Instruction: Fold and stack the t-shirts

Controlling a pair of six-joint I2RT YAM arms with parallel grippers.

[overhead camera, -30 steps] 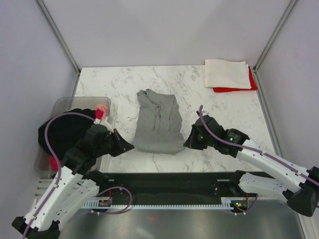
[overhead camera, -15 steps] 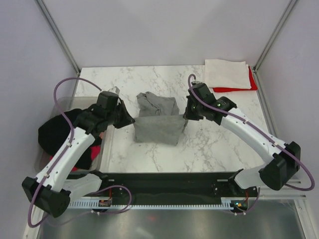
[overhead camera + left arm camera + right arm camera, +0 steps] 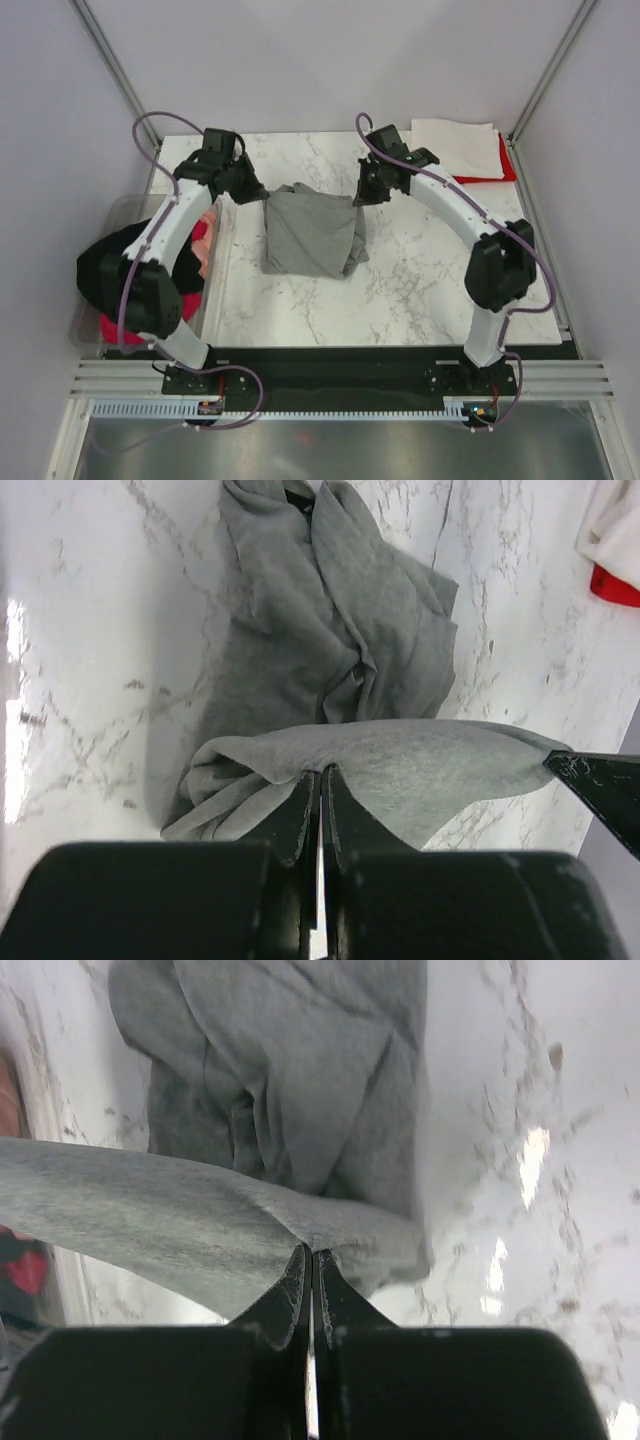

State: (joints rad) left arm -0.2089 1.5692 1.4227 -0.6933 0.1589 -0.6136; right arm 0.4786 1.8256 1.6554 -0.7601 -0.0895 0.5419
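The heather grey t-shirt (image 3: 312, 232) lies in the middle of the marble table, its near hem lifted and carried over toward the far end. My left gripper (image 3: 258, 192) is shut on the hem's left corner (image 3: 322, 770). My right gripper (image 3: 362, 195) is shut on the hem's right corner (image 3: 310, 1250). The hem hangs stretched between them above the crumpled rest of the shirt (image 3: 330, 630), which also shows in the right wrist view (image 3: 290, 1070). A folded white t-shirt (image 3: 455, 150) lies on a folded red t-shirt (image 3: 470, 180) at the far right corner.
A clear plastic tub (image 3: 135, 210) stands at the table's left edge, holding a black garment (image 3: 120, 265), a pink one (image 3: 203, 240) and a red one (image 3: 118, 330). Metal frame posts (image 3: 115, 75) rise at the back corners.
Both grippers have carried the grey shirt's near hem from the table's front toward the far end, folding the shirt over itself. Both arms are now stretched far out.
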